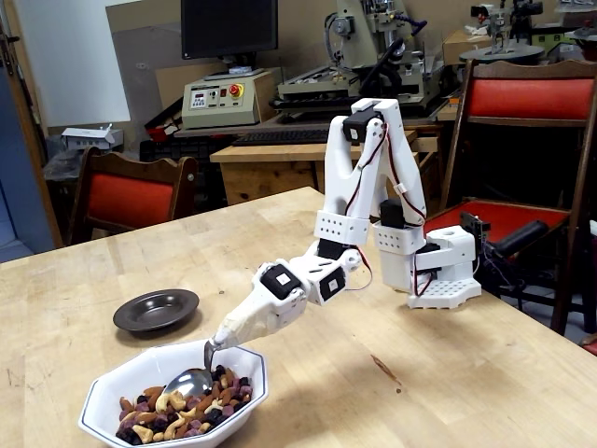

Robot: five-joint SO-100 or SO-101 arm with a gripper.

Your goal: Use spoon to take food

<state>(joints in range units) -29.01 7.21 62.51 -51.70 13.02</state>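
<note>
Here the white arm (373, 215) stands on its base at the right of the wooden table (392, 373), rises to a high elbow, folds back down, then reaches low and leftward toward the near-left corner. Its wrist slopes down to the gripper (231, 329), whose end is wrapped in beige tape; the jaws under that wrap are shut. The spoon (189, 381) projects from the taped end, its thin bent handle dropping to a shiny oval bowl. The bowl of the spoon lies on the food (177, 415), tilted toward the left, at the far edge of the heap.

The food, tan curved nuts mixed with dark purple and black bits, fills a white 8-sided bowl (244, 378) with a thin dark rim line, at the near-left edge of the table. Just beyond it, to the far left, sits a small dark saucer (157, 310), apart from the bowl.

Around the table are 2 wooden chairs with red cushions, 1 at the far left (126, 196) and 1 at the right (522, 103). Behind them a bench holds a black monitor (229, 28), a beige control box (219, 101) with a red button, a keyboard (280, 137) and grey workshop machines (373, 56).
</note>
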